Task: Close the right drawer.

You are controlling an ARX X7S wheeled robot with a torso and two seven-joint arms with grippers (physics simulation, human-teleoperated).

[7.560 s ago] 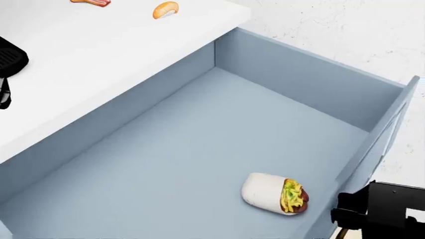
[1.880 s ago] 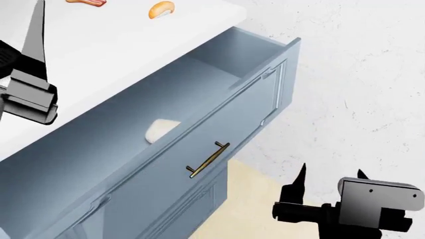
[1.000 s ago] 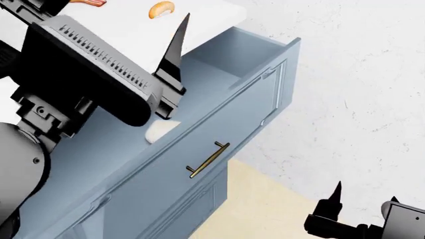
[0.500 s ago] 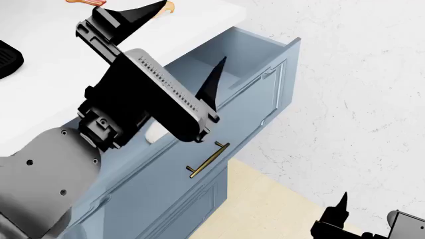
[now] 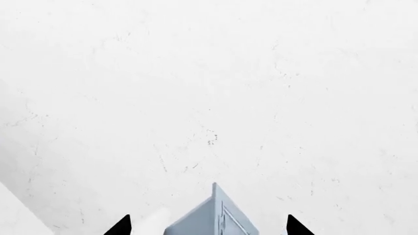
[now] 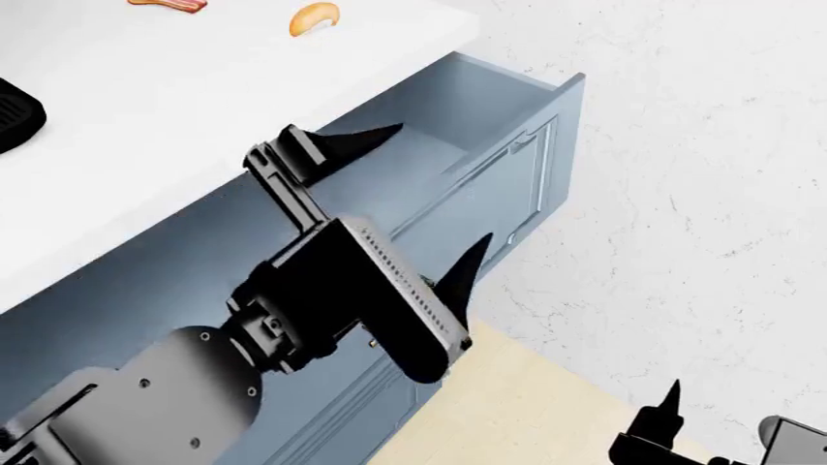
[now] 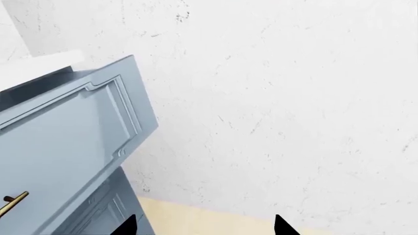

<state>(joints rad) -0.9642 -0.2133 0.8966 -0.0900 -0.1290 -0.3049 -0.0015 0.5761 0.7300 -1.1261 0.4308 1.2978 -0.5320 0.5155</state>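
The right drawer (image 6: pixel 524 179) is pale blue-grey and stands partly open under the white counter. Its brass handle is hidden behind my left arm in the head view. Its end shows in the right wrist view (image 7: pixel 13 203), on the panel front (image 7: pixel 65 142). My left gripper (image 6: pixel 444 182) is open, one finger over the drawer's inside and one in front of the panel. The drawer's corner (image 5: pixel 216 215) shows between the fingertips of my left gripper (image 5: pixel 209 227). My right gripper (image 6: pixel 723 431) is open and empty, low at the right, and apart from the drawer; it also shows in the right wrist view (image 7: pixel 203 227).
The white counter (image 6: pixel 194 77) carries an orange food piece (image 6: pixel 314 16), bacon (image 6: pixel 168 5) and a black object (image 6: pixel 15 111). A lower blue-grey drawer front (image 7: pixel 104 215) sits beneath. Beige floor (image 6: pixel 543 407) and a white speckled surface (image 6: pixel 698 145) lie to the right.
My left arm has swung down and right, from over the counter to across the drawer front, covering the handle. The drawer has not moved in the last two seconds. The right gripper sank slightly.
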